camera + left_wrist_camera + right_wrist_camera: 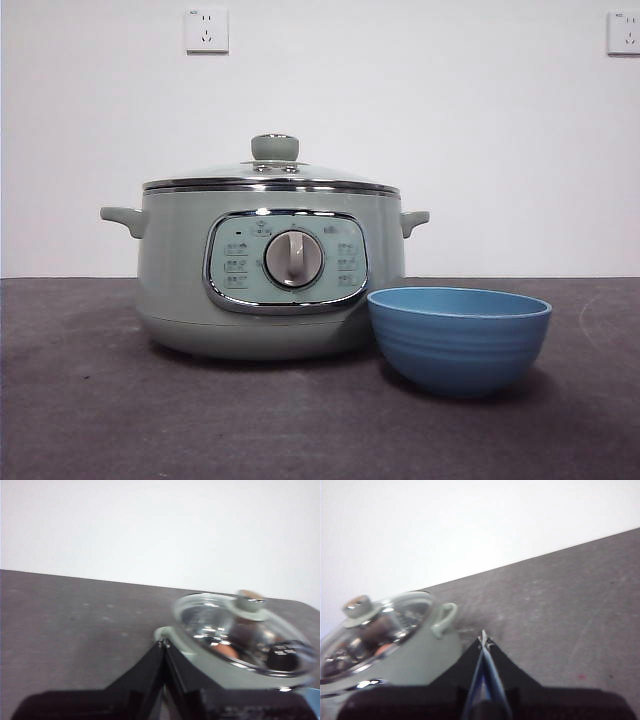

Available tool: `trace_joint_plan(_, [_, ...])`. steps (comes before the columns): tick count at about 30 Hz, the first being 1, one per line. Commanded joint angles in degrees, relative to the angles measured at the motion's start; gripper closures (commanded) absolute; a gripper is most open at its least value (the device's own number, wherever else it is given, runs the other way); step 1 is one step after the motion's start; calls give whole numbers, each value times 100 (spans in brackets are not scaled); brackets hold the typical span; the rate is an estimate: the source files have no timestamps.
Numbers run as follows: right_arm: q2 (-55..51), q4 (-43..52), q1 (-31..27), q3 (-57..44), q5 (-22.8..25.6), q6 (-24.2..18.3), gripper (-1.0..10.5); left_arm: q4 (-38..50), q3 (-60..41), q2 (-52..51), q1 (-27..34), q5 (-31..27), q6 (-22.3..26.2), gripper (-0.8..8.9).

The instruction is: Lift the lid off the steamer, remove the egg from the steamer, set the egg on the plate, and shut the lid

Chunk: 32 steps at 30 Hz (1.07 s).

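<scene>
From the front, the steamer (270, 275) stands on the dark bench (90, 400) with the lid (272, 178) seated squarely on its rim and the pale green knob (274, 147) upright at the centre. The plate (458, 338) sits on the bench just beside the steamer, nearer the camera and off to one side of the control dial (293, 259). Neither arm shows in this view, so nothing of the task is yet begun.

In the left wrist view, the left claw (164, 647) hangs above the bench with its jaws pressed together, gripping nothing, close to one of the steamer's side handles. Through the glass of the lid an orange-brown shape shows inside the pot, probably the egg (223, 650), though blur and reflections make it hard to be sure.

In the right wrist view, the right claw (483, 641) is likewise closed and empty, near the other side handle (444, 620).

The risks from here lie in the first step. A claw must open before it reaches the knob; coming down closed, it would strike the glass. A shallow grip on the small, smooth knob could let the lid slip and drop onto the pot or the plate. A lid lifted at a tilt could catch its steel rim on the steamer's edge.
</scene>
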Motion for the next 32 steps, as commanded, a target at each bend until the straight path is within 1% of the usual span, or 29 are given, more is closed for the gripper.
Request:
trace_joint_plan(1, [376, -199, 13, 518, -205, 9, 957, -247, 428, 216, 15, 247, -74, 820])
trace_joint_plan(4, [925, -686, 15, 1202, -629, -269, 957, -612, 938, 531, 15, 570, -35, 820])
trace_joint_plan(8, [1700, -1838, 15, 2271, -1224, -901, 957, -1235, 1674, 1008, 15, 1316, 0, 820])
trace_joint_plan(11, [2267, -2844, 17, 3110, -1558, -1482, 956, -1840, 2243, 1338, 15, 1655, 323, 820])
trace_joint_plan(14, [2732, -3676, 57, 3818, -1827, -1974, 956, -2496, 2754, 1613, 15, 1770, 691, 820])
trace_joint_plan(16, [2959, -4061, 92, 4166, -2004, -2190, 956, -2874, 3025, 1757, 15, 1882, 929, 820])
trace_joint_plan(18, [3176, -4435, 138, 4489, -2295, -2402, 956, -3248, 3289, 1912, 15, 2107, 1137, 820])
trace_joint_plan(20, [3348, -4747, 181, 4710, -2623, -2568, 956, -3576, 3508, 2050, 15, 2363, 1294, 820])
trace_joint_plan(23, [3495, -5001, 245, 4822, -2848, -2708, 956, -3882, 3709, 2181, 15, 2481, 1405, 820])
trace_joint_plan(25, [3532, -5045, 269, 4822, -2852, -2743, 956, -3969, 3766, 2229, 15, 2481, 1482, 820])
trace_joint_plan(32, [3585, -5064, 273, 4822, -2855, -2774, 939, -3989, 3788, 2282, 15, 2468, 1467, 803])
